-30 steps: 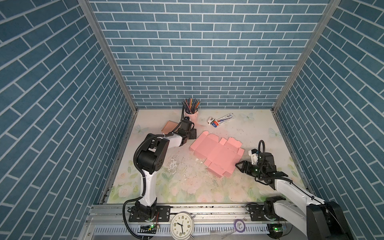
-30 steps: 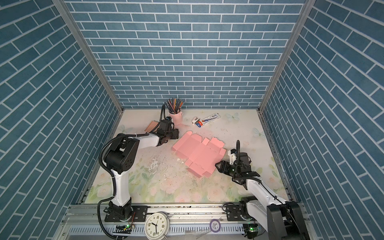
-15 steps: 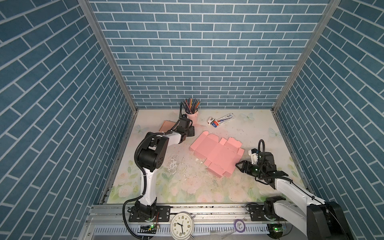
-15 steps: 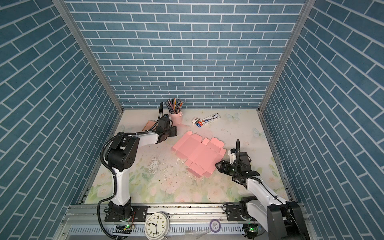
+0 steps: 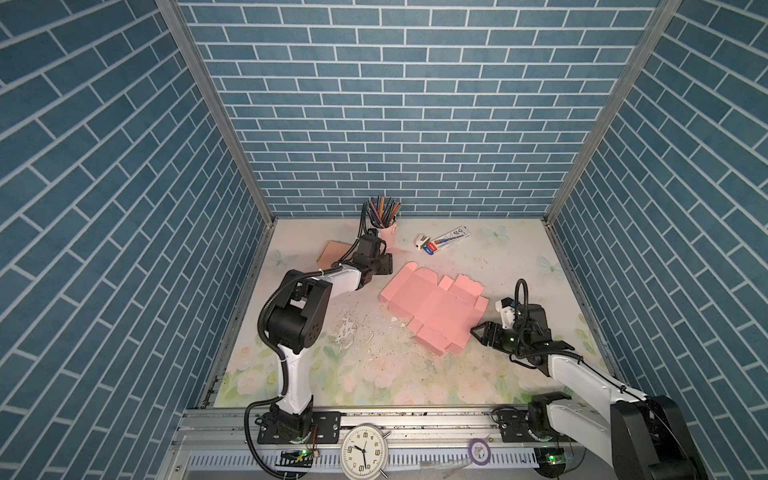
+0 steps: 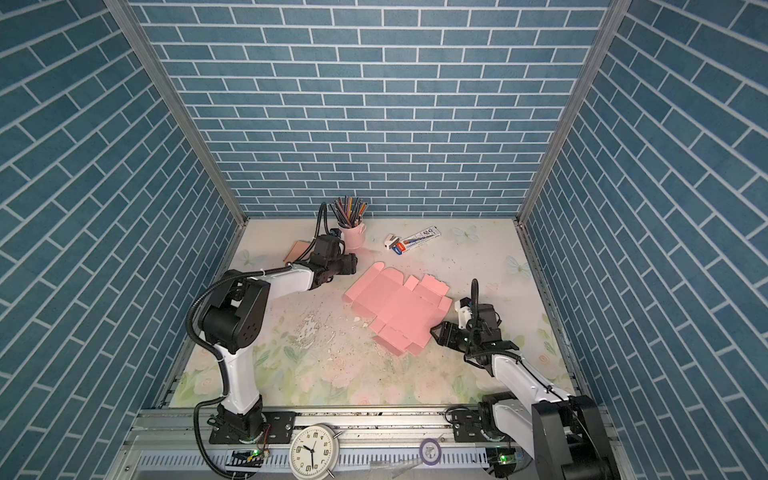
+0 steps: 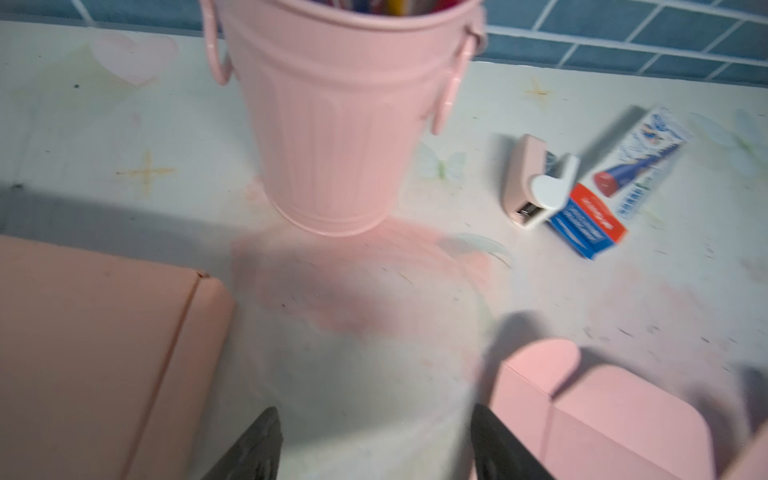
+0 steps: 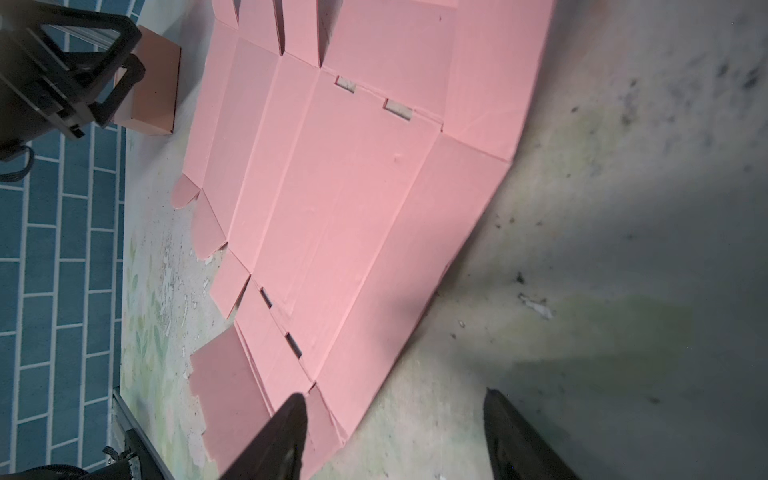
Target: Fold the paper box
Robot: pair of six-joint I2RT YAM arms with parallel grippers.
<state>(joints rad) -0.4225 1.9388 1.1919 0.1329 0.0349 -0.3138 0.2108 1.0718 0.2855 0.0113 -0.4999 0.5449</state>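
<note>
The paper box [image 5: 434, 305] [image 6: 399, 309] is a pink, creased blank lying flat and unfolded mid-table, with its flaps spread out. My left gripper [image 5: 384, 264] [image 6: 349, 264] hovers just off the blank's far-left corner. In the left wrist view it [image 7: 374, 415] is open over bare table, with a rounded flap of the paper box [image 7: 602, 415] beside one finger. My right gripper [image 5: 482, 330] [image 6: 441, 330] sits low at the blank's near-right corner. In the right wrist view it [image 8: 395, 395] is open. One fingertip [image 8: 291, 415] overlaps the corner of the paper box [image 8: 353, 208], the other is over bare table.
A pink bucket of pencils [image 5: 386, 230] [image 7: 345, 124] stands at the back, close to the left gripper. A stapler [image 7: 536, 187] and a pen carton [image 7: 623, 178] lie to its right. A pink folded box [image 5: 332, 253] [image 7: 95, 353] sits back left. A clock [image 5: 363, 451] stands on the front rail.
My left gripper has risen slightly. The right arm and the pink blank have not moved.
</note>
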